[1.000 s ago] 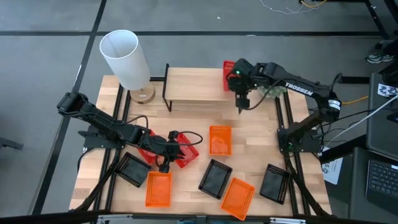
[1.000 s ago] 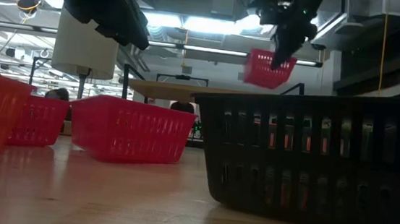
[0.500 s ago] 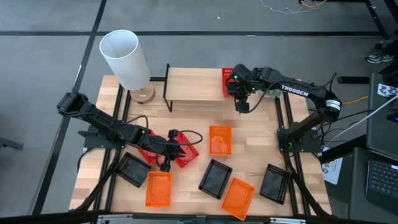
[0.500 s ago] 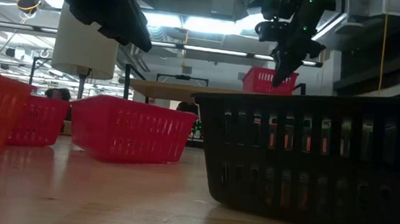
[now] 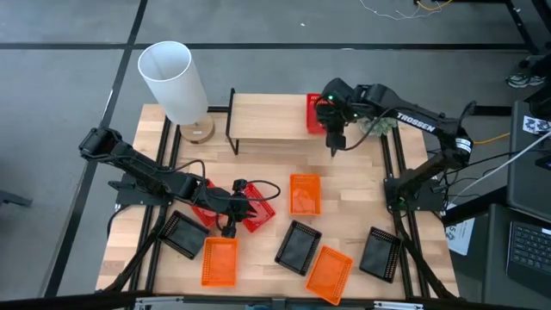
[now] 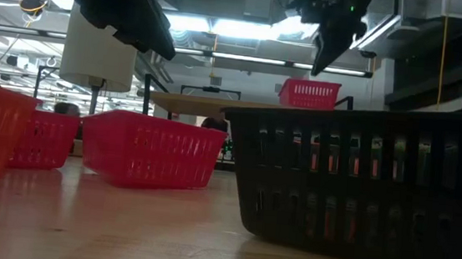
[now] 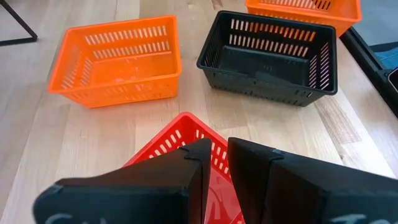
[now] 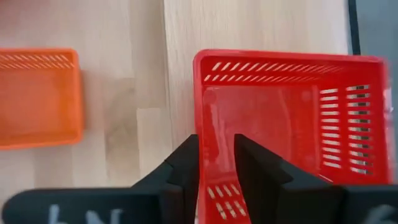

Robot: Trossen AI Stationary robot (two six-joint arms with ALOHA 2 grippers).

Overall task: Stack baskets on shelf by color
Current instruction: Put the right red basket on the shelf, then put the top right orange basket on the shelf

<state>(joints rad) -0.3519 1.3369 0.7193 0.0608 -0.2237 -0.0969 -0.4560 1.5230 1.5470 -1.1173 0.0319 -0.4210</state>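
One red basket (image 5: 315, 114) sits level on its bottom at the right end of the shelf (image 5: 267, 120). My right gripper (image 6: 316, 66) hangs open just above it. In the right wrist view its fingers (image 8: 186, 168) stand either side of one basket wall (image 8: 200, 112) without touching it. Near the table's left middle, my left gripper (image 5: 231, 213) hovers, nearly shut and empty, above a second red basket (image 5: 256, 207). A third red basket (image 5: 200, 207) lies under the left arm. My left gripper has nothing between its two fingers. They come slanting down from the table's left. The basket's bottom (image 6: 147, 181) rests on the table, upright.
Three orange baskets (image 5: 304, 194) (image 5: 218, 258) (image 5: 329, 271) and three black ones (image 5: 183, 234) (image 5: 299, 245) (image 5: 379, 252) lie on the table's near half. A tall white cylinder (image 5: 172, 82) stands at the far left, beside the shelf. The shelf's left and middle are bare.
My right gripper has lowered the red basket, which hung tilted above the shelf, onto the shelf's right end, where it now sits level. The gripper has let go of it and risen a little. The left arm has kept still.
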